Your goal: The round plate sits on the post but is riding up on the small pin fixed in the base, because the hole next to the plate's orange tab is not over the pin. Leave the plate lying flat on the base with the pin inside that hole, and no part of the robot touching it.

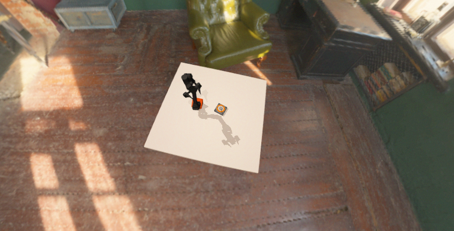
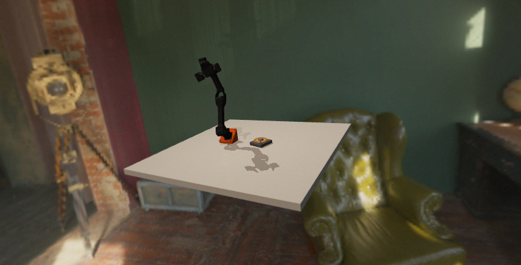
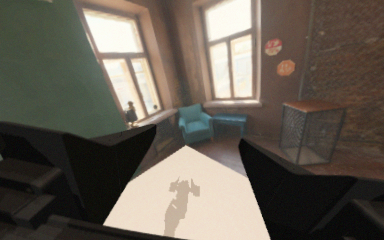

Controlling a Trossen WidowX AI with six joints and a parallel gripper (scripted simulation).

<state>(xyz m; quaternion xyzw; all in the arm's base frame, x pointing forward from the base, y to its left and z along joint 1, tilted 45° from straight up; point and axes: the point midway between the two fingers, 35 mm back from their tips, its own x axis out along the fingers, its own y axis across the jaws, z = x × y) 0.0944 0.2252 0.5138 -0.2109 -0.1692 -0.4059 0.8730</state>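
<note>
On the white table (image 2: pixel 204 167), in a green-walled room with a green armchair (image 2: pixel 369 203), the plate (image 1: pixel 220 109) rests on its dark base (image 2: pixel 260 142) beside the arm's orange mount (image 2: pixel 228 136); the raised gripper (image 3: pixel 196 150) stands wide open, empty.

Matt, smooth off-white table top (image 2: pixel 204 167); matt black arm (image 2: pixel 220 110); glossy green leather armchair (image 1: pixel 227 21); rough brick-red floor (image 1: pixel 95 152)

Square off-white counter (image 1: pixel 222 146) — a thin slab. Directly on it: the arm's orange mount (image 1: pixel 196 103) near the middle, and just beside it a dark square base (image 1: pixel 220 109) — bearing the round plate (image 1: pixel 220 109).
</note>
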